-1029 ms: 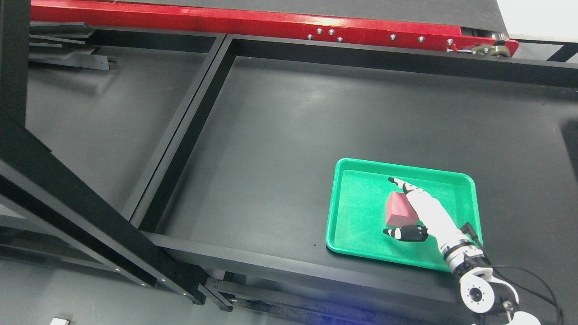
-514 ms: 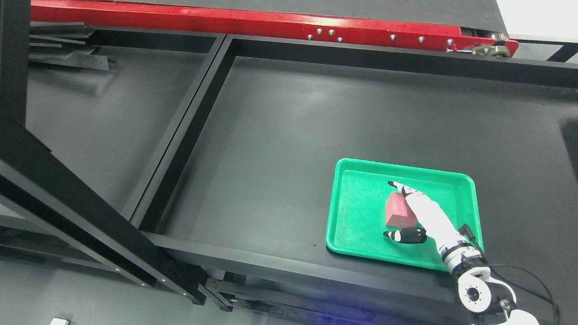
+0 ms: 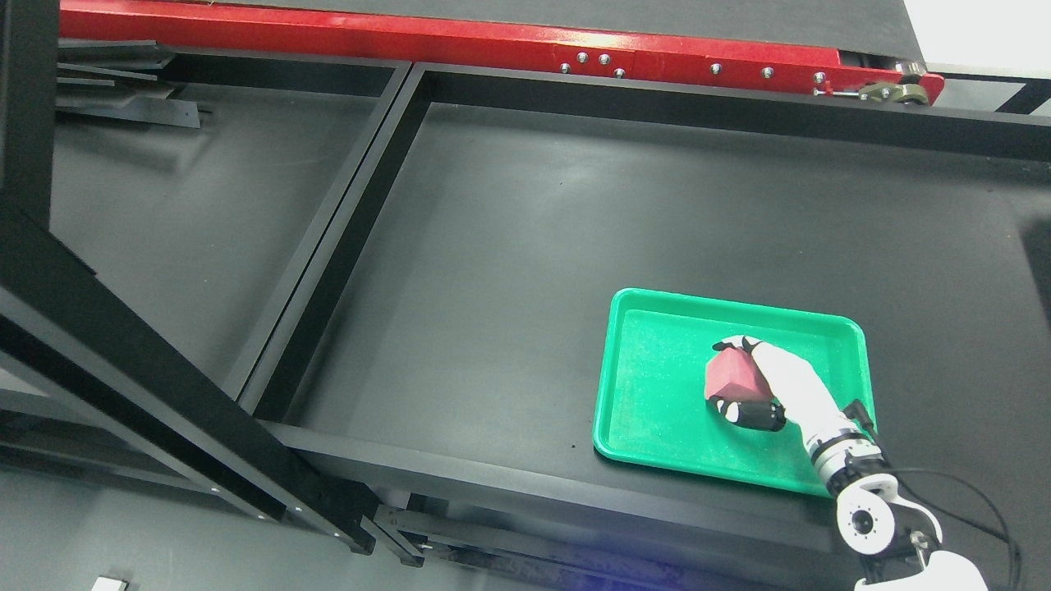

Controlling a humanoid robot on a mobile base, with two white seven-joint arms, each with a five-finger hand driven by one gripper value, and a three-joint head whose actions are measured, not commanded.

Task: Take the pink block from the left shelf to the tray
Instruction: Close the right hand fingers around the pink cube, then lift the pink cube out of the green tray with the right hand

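A broad black shelf surface [image 3: 575,246] fills the head view, bordered by a dark raised frame, with a red beam [image 3: 460,41] running across the top edge and a heavy black post [image 3: 164,386] slanting down the left side. To the left of a dividing rail a second compartment [image 3: 181,213] is seen, bare apart from some flat black strips [image 3: 123,103] stacked in its far corner. On the right-hand compartment, near its front edge, a green tray [image 3: 649,410] is laid flat, and the pink block [image 3: 731,375] (more a deep pinkish red under this light) is found inside it, at about the tray's middle. The block is enclosed by the right hand [image 3: 743,382], whose white arm is brought in from the lower right corner: the black-tipped fingers [image 3: 731,345] are curled over the block's far side and the thumb [image 3: 739,410] is pressed against its near side, so the block is judged to be gripped between them rather than merely touched. Whether the block is resting on the tray floor or is held slightly above it cannot be told from this angle. The grip across opposite faces is presumably chosen because a small flat-sided block is steadied best that way. Since the block was already within the tray's rim before the fingers closed on it, the pick appears only just begun, with the lift thought to be still to come. The left arm is not seen anywhere in the view.
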